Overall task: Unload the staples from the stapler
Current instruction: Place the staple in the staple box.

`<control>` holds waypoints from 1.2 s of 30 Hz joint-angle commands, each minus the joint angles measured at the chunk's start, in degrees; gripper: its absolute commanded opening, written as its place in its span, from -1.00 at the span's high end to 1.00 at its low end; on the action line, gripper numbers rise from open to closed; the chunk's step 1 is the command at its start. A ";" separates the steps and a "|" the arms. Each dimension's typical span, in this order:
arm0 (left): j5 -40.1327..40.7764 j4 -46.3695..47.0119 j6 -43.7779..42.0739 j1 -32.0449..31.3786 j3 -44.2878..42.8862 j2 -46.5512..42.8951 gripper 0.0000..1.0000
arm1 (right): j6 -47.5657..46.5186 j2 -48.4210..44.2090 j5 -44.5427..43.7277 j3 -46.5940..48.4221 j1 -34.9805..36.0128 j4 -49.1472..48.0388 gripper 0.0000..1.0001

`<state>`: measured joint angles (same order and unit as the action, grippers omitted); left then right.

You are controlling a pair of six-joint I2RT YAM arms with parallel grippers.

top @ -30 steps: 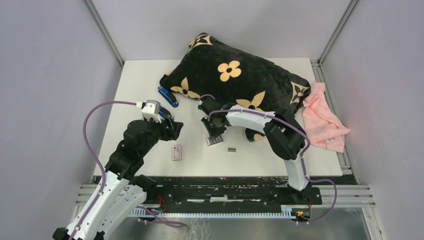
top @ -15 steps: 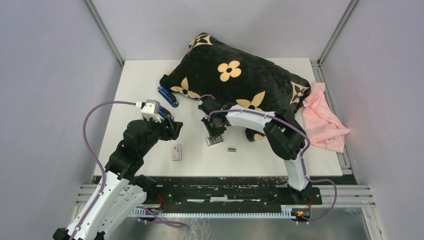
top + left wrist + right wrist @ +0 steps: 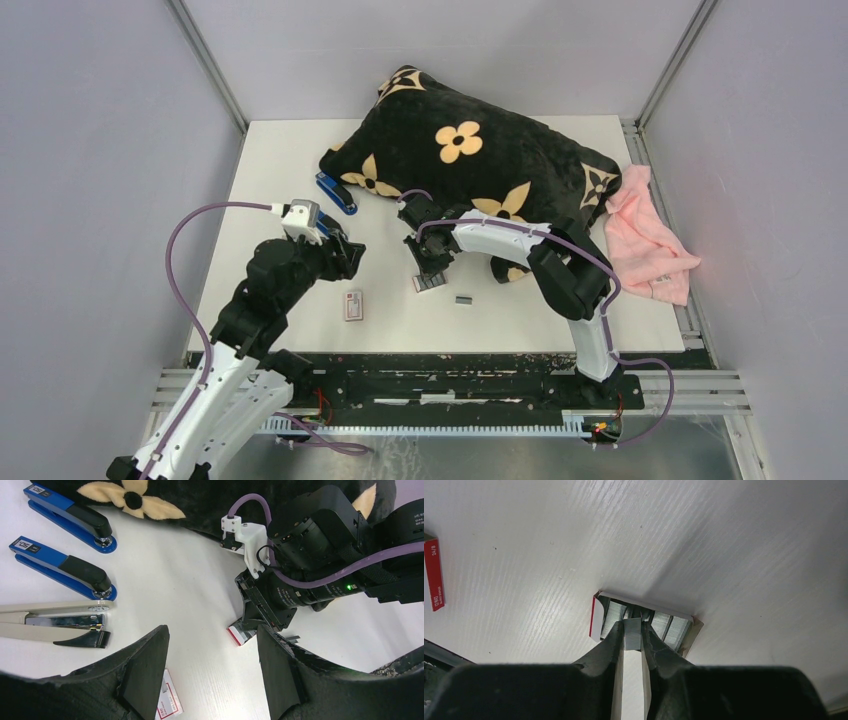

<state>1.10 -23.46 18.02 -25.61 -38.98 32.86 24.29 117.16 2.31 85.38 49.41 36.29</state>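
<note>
My right gripper (image 3: 632, 630) is shut on a short silvery strip of staples (image 3: 632, 636), right over an open white-and-red box (image 3: 644, 604) packed with more strips. In the top view the right gripper (image 3: 428, 270) hangs at that box (image 3: 428, 284), and one loose strip (image 3: 463, 299) lies on the table just to the right of it. A beige stapler (image 3: 55, 622) lies opened up at the left of the left wrist view. My left gripper (image 3: 211, 630) stands open above bare table with nothing between its fingers.
Two blue staplers (image 3: 70, 517) (image 3: 62, 570) lie beyond the beige one. A shut white-and-red box (image 3: 353, 305) sits near the front edge. A black flowered pillow (image 3: 470, 150) fills the back and a pink cloth (image 3: 645, 235) lies at the right edge.
</note>
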 commanded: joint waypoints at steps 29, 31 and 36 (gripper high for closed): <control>-1.62 2.90 -2.38 1.02 -0.04 0.10 -0.44 | 2.86 -1.81 -1.82 -0.05 0.93 0.15 0.57; -1.63 2.97 -2.38 1.07 -0.04 0.06 -0.44 | 2.87 -1.83 -1.61 -0.05 0.94 0.08 0.56; -1.71 2.98 -2.38 1.09 -0.09 0.07 -0.44 | 2.91 -1.70 -1.98 -0.12 0.95 -0.03 0.54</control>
<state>0.82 -23.46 18.02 -24.95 -38.98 33.01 26.37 116.53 1.30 85.38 50.06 36.88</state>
